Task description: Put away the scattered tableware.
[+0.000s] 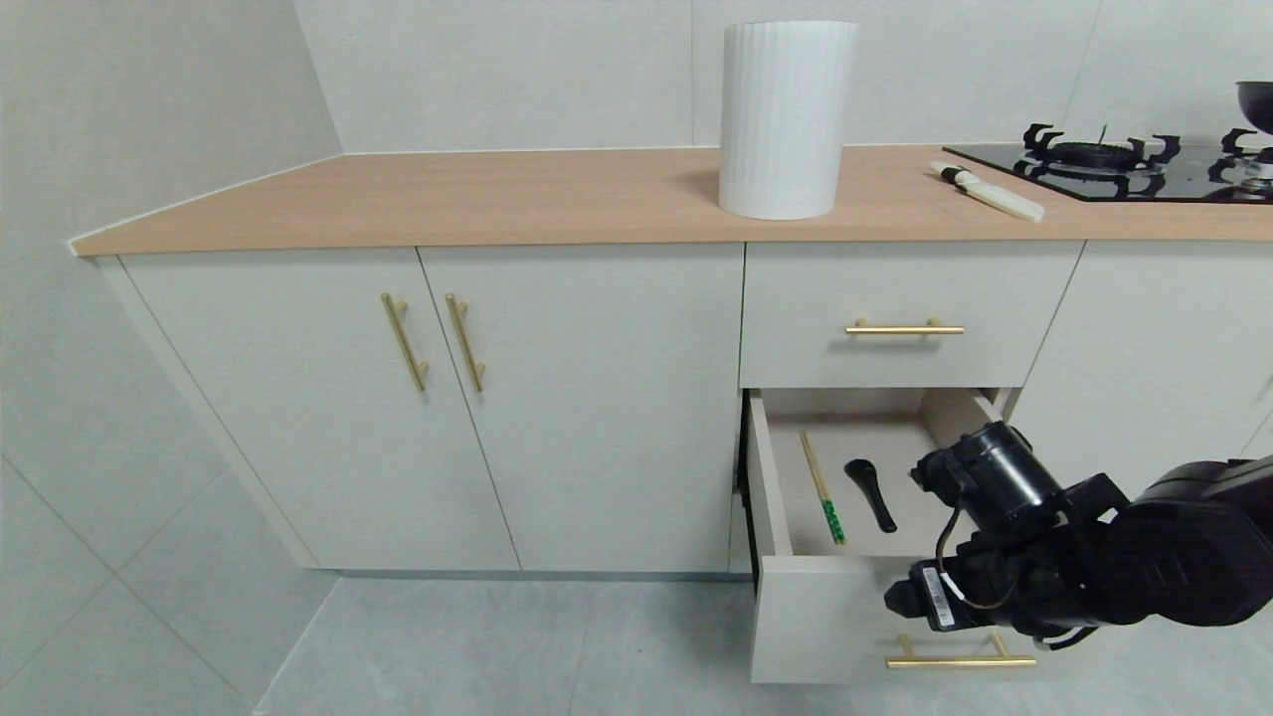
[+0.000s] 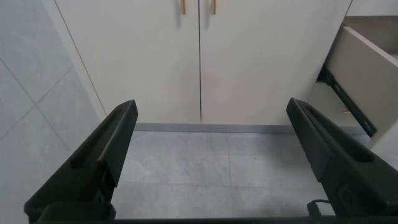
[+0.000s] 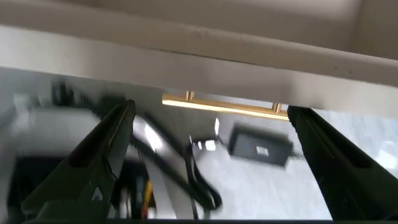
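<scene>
The right gripper is held spread and empty just before the gold handle of the open drawer, at the lower right of the head frame. In the drawer, chopsticks and a black spoon are laid side by side. The left gripper is also spread and empty above the floor. A pale utensil is seen on the countertop, upper right.

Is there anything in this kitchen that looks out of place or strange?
One white knife-like utensil lies loose and slanted on the countertop beside the stove, while the chopsticks and the black spoon lie in the open lower drawer. Nothing looks spilled or damaged.
</scene>
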Robot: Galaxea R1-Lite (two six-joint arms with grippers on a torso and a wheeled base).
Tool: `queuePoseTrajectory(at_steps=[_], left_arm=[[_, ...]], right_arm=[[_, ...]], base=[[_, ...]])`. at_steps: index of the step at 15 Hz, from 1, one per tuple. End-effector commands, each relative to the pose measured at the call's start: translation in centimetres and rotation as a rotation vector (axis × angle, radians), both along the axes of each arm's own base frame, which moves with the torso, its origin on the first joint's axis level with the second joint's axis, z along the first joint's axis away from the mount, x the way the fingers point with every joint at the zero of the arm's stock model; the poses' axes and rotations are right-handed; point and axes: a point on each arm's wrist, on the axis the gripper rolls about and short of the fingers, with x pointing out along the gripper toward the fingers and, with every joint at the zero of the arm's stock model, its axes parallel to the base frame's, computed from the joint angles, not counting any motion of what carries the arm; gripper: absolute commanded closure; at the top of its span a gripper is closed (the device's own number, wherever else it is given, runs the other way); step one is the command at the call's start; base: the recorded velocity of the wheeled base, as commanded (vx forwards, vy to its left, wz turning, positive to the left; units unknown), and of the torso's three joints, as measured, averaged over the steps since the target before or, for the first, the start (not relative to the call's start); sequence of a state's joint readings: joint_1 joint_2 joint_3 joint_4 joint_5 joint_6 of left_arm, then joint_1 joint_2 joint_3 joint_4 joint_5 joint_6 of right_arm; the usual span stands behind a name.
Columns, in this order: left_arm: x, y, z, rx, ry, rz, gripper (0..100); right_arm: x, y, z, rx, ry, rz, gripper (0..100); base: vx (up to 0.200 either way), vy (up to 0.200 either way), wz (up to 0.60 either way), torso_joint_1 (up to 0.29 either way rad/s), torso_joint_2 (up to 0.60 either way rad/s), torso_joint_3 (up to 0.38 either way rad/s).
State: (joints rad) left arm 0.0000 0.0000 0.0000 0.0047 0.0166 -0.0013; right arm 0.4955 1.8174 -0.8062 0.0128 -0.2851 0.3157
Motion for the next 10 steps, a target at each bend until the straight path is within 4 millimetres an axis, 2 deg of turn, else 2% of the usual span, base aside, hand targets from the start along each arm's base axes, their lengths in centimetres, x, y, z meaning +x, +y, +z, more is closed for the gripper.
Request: queuePoseTrajectory(at_steps=[1,4,8,10], left_arm=[[0.0,0.0,0.0,0.0,0.0,0.0,0],[0.0,0.0,0.0,0.0,0.0,0.0,0],[0.0,0.0,0.0,0.0,0.0,0.0,0],[0.0,0.0,0.0,0.0,0.0,0.0,0]], right_arm=[[0.6,-0.2,-0.5,0.0,0.0,-0.017,0],[1.8,-0.4,-0.9,0.008,-0.053,-0.054,0],[4.9,-0.3,-2.0,0.002,-0.103,-0.096,0],[5.8,0.1,-2.2,0.002,-0.113,-0.099,0]], base=[[0.0,0.0,0.0,0.0,0.0,0.0],[0.0,0.0,0.0,0.0,0.0,0.0],[0.0,0.0,0.0,0.0,0.0,0.0],[0.0,0.0,0.0,0.0,0.0,0.0]])
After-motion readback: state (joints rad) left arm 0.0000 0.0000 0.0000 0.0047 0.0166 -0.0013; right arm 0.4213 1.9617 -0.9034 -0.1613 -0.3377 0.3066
